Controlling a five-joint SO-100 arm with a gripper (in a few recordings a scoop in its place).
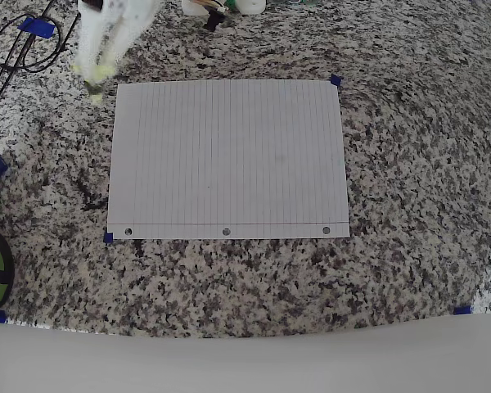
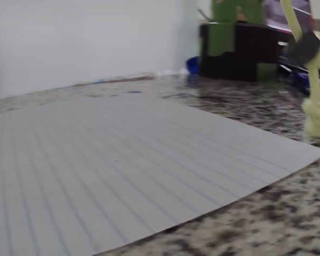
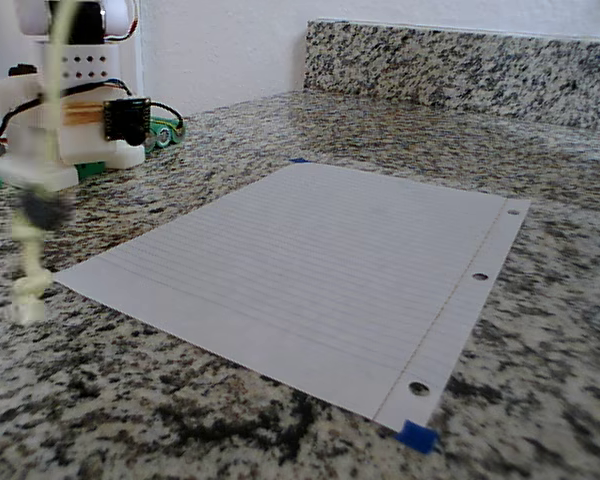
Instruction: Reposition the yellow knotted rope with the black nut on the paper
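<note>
Fixed view, nearest first: blue tape tab [image 3: 417, 436] at the near corner of the paper [image 3: 310, 270], on the speckled granite countertop [image 3: 130, 400]. Paper lies flat, three punched holes along its right edge, red margin line just inside them; nothing lies on the sheet. Left of the paper, the yellow knotted rope [image 3: 27, 262] hangs vertically, motion-blurred; its bottom knot is at or just above the granite beside the paper's left corner, off the sheet. The black nut [image 3: 42, 209] sits on the rope above that knot, clear of the counter. Rope runs up out of frame, so what holds it isn't visible here. Behind it is the white arm base [image 3: 75, 110]; further back, a granite backsplash [image 3: 460, 65] and white wall. Wrist view: paper [image 2: 122, 170] fills the foreground, rope [image 2: 314, 101] hangs at the right edge just past the paper's corner, nut [image 2: 304, 48] on it above the lower knot, dark blocks and green parts behind. Overhead view: paper [image 1: 227, 157] is centred, holes along its bottom edge, blue tabs at two corners. The gripper [image 1: 106, 37] is a white blur at top left, beyond the paper's top-left corner, with rope [image 1: 98, 78] yellow below it, off the sheet. Jaw state: can't tell, too blurred. Black cables [image 1: 20, 45] lie at far left.
</note>
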